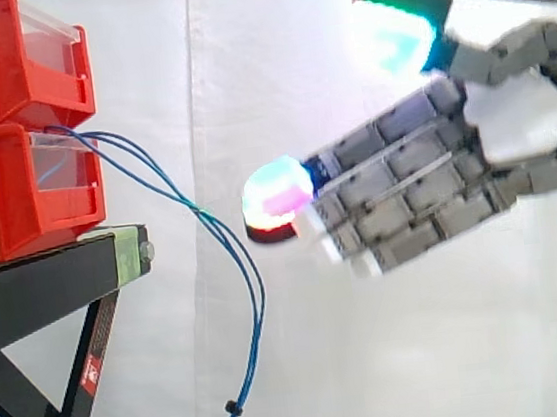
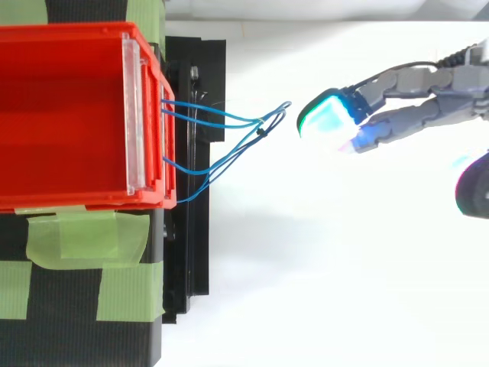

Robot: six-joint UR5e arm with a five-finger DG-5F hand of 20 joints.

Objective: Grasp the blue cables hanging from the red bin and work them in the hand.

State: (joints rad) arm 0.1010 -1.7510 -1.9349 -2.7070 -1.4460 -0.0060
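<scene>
1. Side view: a white curtain (image 1: 376, 358) backs a black stand (image 1: 36, 286) carrying two stacked red bins.
2. The blue cables (image 1: 202, 214) leave the front of the lower red bin (image 1: 5, 189), sag outward in a loop and hang down past the stand's edge.
3. The hand (image 1: 511, 132) is to their right, near but not touching. Its fingers are straight, the thumb is lifted high, and it holds nothing.
4. To grasp well, I judge the hand should move level toward the loop's outermost bulge until the strands lie between thumb and fingers. It should then close gently, because thin slack cables may swing aside.
5. Top view: the upper red bin (image 2: 69, 115) shows a bare red floor with nothing seen inside. Green tape (image 2: 84, 237) holds it to the stand (image 2: 191, 229).
6. The cables (image 2: 263, 126) fan out from under the bin's front and meet at one point. The hand's (image 2: 412, 115) glowing fingertips (image 2: 328, 116) are just beside that point and aimed at it.
7. The lower bin's contents are hidden.
</scene>
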